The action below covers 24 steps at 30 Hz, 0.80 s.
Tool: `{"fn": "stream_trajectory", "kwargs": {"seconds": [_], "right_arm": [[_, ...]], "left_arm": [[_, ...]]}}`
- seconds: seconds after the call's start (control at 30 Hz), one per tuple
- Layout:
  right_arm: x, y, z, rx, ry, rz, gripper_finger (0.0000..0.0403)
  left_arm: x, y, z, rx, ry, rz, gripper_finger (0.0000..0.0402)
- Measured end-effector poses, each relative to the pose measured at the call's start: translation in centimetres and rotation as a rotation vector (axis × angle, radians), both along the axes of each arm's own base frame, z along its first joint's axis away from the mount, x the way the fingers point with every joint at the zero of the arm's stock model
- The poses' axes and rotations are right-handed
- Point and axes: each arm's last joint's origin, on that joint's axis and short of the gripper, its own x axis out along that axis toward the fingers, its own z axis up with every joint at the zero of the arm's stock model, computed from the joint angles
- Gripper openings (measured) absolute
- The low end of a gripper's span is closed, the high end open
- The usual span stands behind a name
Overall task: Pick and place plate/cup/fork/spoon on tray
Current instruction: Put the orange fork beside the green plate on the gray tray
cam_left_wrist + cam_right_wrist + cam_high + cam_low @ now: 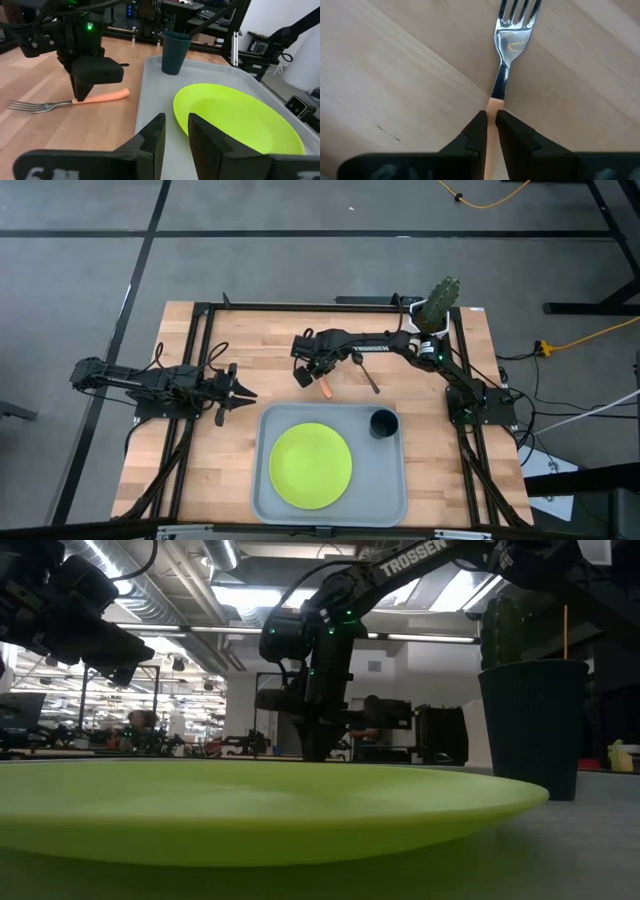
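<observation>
The fork [509, 42], orange-handled with silver tines, lies flat on the bare wood beyond the tray's far rim. My right gripper [491, 117] stands over it, pointing down, part open at its handle. The dark spoon [368, 378] lies on the wood just right of the fork. The lime-green plate [310, 465] and the black cup [384, 423] sit in the grey-blue tray [262, 480]. My left gripper [245, 393] waits open and level at the tray's left far corner, holding nothing. My right gripper's two part-open fingers are over the fork's orange handle [493, 106], not yet pinching it, at the end next to the metal neck. The fingers [82, 92] come from above, pointing down, one on each long side of the handle. The fork lies flat on the table.
A white pot with a green cactus [435, 305] stands at the table's far right corner. Black frame rails run along the left [190, 370] and right sides. Bare wood lies left of the fork and left of the tray.
</observation>
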Motion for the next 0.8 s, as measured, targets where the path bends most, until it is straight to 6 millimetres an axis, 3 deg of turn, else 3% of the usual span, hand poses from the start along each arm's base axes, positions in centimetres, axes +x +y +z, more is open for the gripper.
{"fn": "stream_trajectory", "kwargs": {"seconds": [0.6, 0.8], "right_arm": [[0.14, 0.81, -0.05, -0.092, 0.016, 0.005, 0.0055], [0.22, 0.73, -0.31, -0.095, 0.011, 0.001, 0.0090]], "left_arm": [[0.00, 0.00, 0.00, 0.000, 0.000, 0.000, 0.0076], [0.00, 0.00, 0.00, 0.000, -0.001, 0.001, 0.0076]]}}
